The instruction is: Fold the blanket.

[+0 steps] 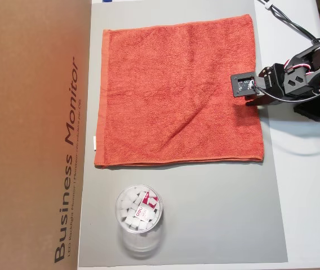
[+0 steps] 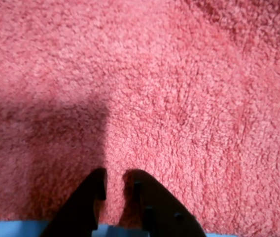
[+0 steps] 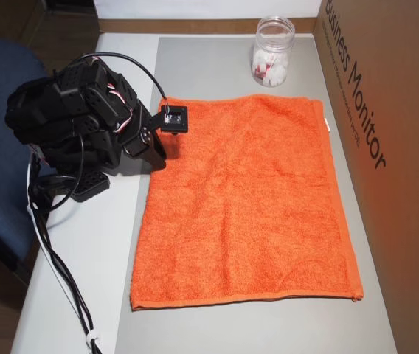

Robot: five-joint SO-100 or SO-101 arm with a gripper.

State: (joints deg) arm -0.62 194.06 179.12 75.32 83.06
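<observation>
My tool (image 2: 114,183) sits low over the flat blanket's (image 1: 177,90) near edge, its 2 fingers slightly apart, gripping nothing. Next I judge I must pinch that hem and carry it across.

Even, bright light is falling from above in both overhead views, and everything there is staying sharp. My arm (image 1: 309,76) is casting a soft shadow onto the blanket (image 1: 177,93) beneath it. In my wrist view the terry is looking pinker and slightly soft, my gripper (image 2: 115,190) is showing as a dark silhouette, and a broad shadow is darkening the lower left.
</observation>
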